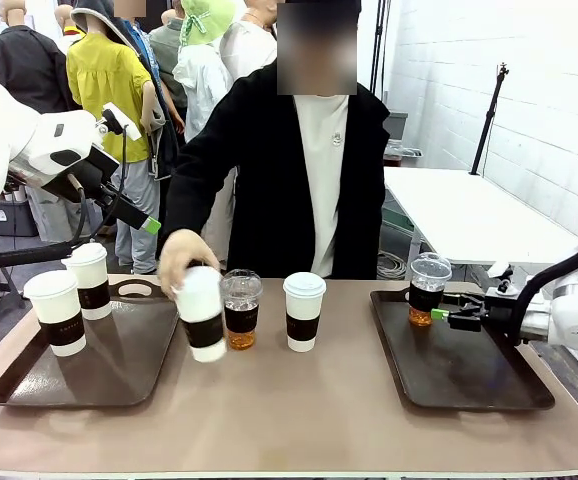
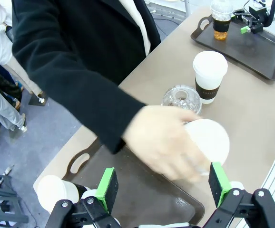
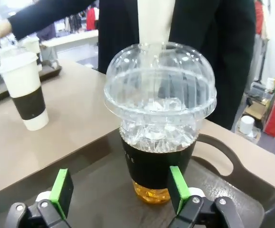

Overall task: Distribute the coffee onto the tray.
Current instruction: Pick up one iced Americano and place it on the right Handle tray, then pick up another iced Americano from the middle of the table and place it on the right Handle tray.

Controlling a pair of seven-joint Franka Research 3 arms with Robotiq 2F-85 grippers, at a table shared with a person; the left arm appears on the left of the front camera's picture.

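Spanning the front view, the table point(image 1: 299, 400) carries a left tray point(image 1: 119, 370) toward 9 o'clock and a right tray point(image 1: 469, 375) toward 3 o'clock. A person in a black coat stands at 12 o'clock with one arm stretched down toward 7 o'clock. The person's hand point(image 1: 179, 262) clasps the top of a tilted white cup point(image 1: 201, 315) just beside the left tray's 3 o'clock edge; whether its base touches the table I cannot tell.

The left arm hangs raised at 10 o'clock. Its left hand point(image 2: 162, 185) is spread wide above the left tray, holding nothing. The right arm reaches in low from 3 o'clock, and the right hand point(image 1: 444, 306) is level, its fingers well apart. It grips nothing and sits just at 3 o'clock of the domed amber cup point(image 1: 428, 290) that stands upright at the right tray's 11 o'clock corner.

Two sleeved white cups point(image 1: 57, 312) stand on the left tray's 10 o'clock corner. A second amber cup point(image 1: 241, 310) and a white cup point(image 1: 303, 312) stand on the table between the trays.
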